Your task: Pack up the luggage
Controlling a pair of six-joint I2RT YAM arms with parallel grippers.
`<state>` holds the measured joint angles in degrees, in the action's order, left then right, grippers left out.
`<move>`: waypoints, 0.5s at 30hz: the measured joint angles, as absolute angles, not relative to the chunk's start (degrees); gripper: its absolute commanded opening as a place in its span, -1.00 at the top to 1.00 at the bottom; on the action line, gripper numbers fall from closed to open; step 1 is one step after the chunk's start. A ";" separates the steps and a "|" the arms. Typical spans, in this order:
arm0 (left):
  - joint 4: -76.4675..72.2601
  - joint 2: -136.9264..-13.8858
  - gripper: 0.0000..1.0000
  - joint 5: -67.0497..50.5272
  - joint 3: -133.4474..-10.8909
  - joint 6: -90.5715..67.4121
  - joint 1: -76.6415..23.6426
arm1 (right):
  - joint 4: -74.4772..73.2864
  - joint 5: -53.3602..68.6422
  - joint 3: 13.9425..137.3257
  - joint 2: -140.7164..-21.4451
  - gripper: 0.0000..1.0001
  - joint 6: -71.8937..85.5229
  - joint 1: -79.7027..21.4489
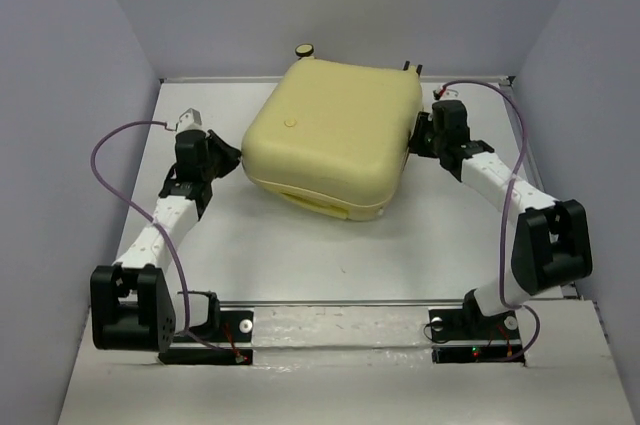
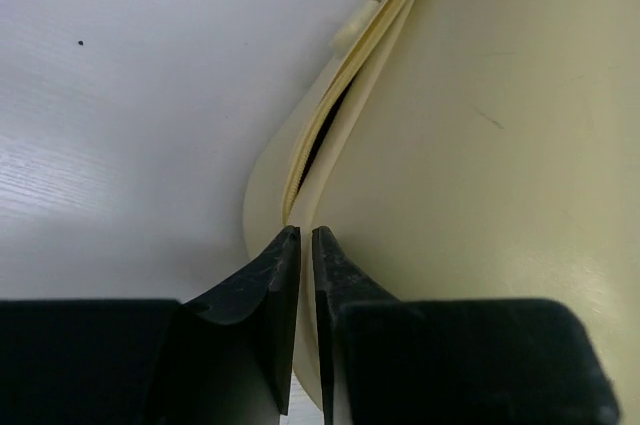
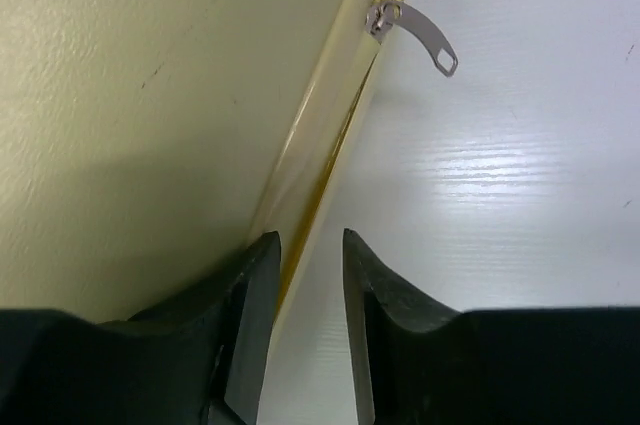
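Trouble is what I am looking for first, and I think the zip is where it could start. The left gripper (image 2: pixel 305 235) is sitting with its jaws almost closed, only a thin slit between them, and I am seeing nothing held in there. Just past its tips the seam (image 2: pixel 322 140) of the luggage (image 1: pixel 335 135) is gaping a little, dark inside. If those tips push in there, I think they could pry the lid up or shove the whole case sideways on the table (image 1: pixel 300 255).

The right gripper (image 3: pixel 310 238) is resting with its jaws a little apart and holding nothing. The yellow zip rim is running down toward the gap, close to the inner side of one finger. The metal zip pull (image 3: pixel 415 37) is hanging well ahead of the tips and off to the outer side. If I close now, I think I am only pinching the rim or air, and the smooth shell could slip away.

The luggage is lying flat with its shell up, between the two grippers, each one at a side of it. It is nearly square, so I am guessing its long way is running from the near edge to the far edge. The end with the wheel (image 1: pixel 304 49) is pointing away from the arms and leaning a bit to the right.
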<state>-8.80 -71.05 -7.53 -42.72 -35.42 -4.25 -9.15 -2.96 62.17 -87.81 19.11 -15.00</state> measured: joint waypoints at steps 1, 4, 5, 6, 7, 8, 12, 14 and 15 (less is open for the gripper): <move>-7.64 -69.60 0.48 -6.96 -42.76 -35.35 -4.45 | -9.43 -3.09 62.30 -87.59 -0.09 19.16 -14.92; -2.85 -64.16 0.29 -5.72 -44.16 -34.81 -5.10 | -11.73 -3.38 62.02 -84.95 -0.17 18.79 -14.94; -1.43 -62.35 0.25 -6.00 -45.28 -34.79 -5.48 | -12.53 -2.70 61.63 -83.07 -0.17 18.96 -15.16; -0.36 -60.60 0.19 -6.85 -46.87 -34.70 -6.31 | -12.34 -2.33 60.29 -80.05 -0.17 19.03 -15.57; 0.69 -58.50 0.16 -7.73 -48.97 -34.46 -7.70 | -12.16 -1.54 58.46 -76.69 -0.09 19.49 -16.03; 1.13 -57.28 0.14 -8.27 -50.13 -34.26 -8.45 | -12.12 -0.43 56.80 -73.41 0.08 20.12 -16.53; 2.13 -48.42 0.19 -9.69 -51.64 -33.15 -10.02 | -6.87 8.14 45.01 -55.83 0.86 22.94 -20.14; 1.83 -43.92 0.28 -9.89 -49.12 -33.30 -10.70 | -3.64 12.03 40.53 -51.42 0.86 24.67 -20.56; 1.93 -42.22 0.34 -9.98 -46.83 -33.61 -11.51 | -1.13 15.14 36.23 -48.97 0.78 26.00 -20.91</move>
